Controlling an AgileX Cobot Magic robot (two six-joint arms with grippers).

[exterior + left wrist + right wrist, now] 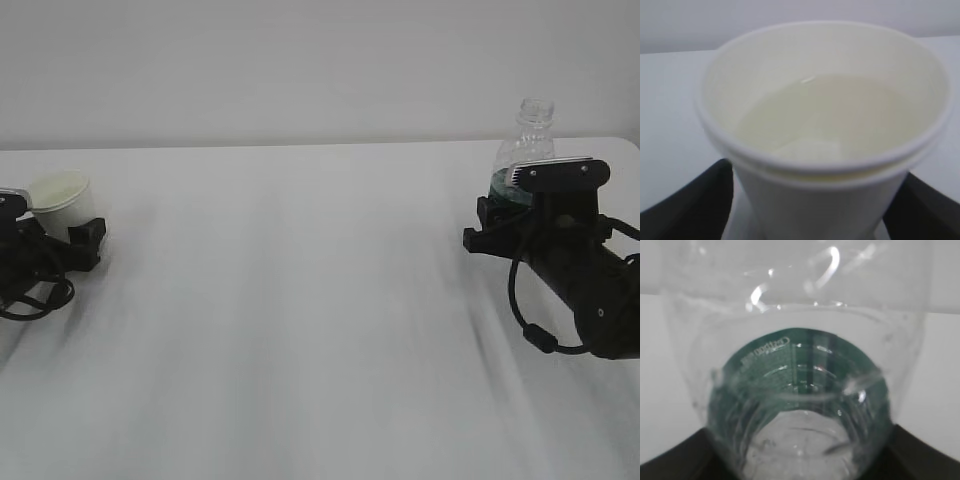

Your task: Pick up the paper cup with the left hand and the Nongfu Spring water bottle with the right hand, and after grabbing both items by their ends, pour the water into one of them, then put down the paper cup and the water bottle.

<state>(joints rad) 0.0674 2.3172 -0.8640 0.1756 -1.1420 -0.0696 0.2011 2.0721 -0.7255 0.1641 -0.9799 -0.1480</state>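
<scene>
The paper cup [62, 198] stands upright on the white table [300, 320] at the far left; the left wrist view shows water [825, 120] in the cup [815, 200]. My left gripper [72, 238] [815, 212] stands open around its lower body, and a strip of table shows between the left finger [692, 205] and the cup wall. At the far right the capless Nongfu Spring water bottle [527, 140] [800, 390] is upright, green label band low down. My right gripper [505, 215] [800, 462] is shut on its lower part, black fingers [682, 460] pressed to both sides.
The table's far edge runs behind both objects against a plain pale wall. The right arm's black body and cable loop [585, 290] lie low over the table at the right. The left arm's cables [30, 295] rest at the left edge.
</scene>
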